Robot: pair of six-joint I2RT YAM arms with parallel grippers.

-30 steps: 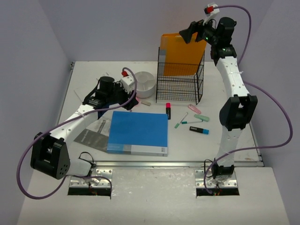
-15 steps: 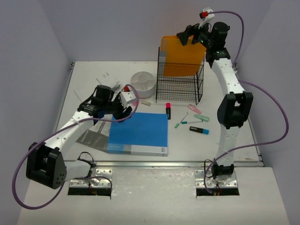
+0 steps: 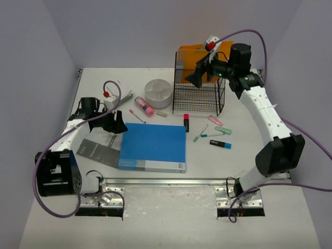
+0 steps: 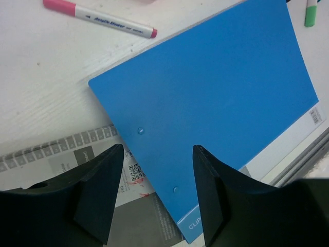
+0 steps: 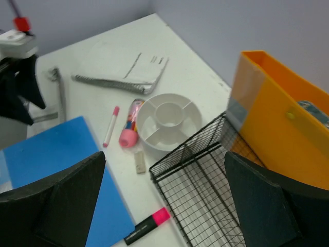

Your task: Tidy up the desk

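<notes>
L jaws released, empty, over folder [image 4: 216,92] corner, desk [image 3: 233,161] front-left. R jaws released wide, empty, above wire rack [image 3: 199,101].

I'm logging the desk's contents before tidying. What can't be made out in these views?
Leaflet, left wrist: partly under the binder and behind the left fingers; print too small to read.
Binder label, left wrist: partly hidden behind the right finger.
Folder contents, right wrist: a bluish thing, blurred, mostly behind the folder's wall.
Pens, top view: too small to tell kinds.
</notes>
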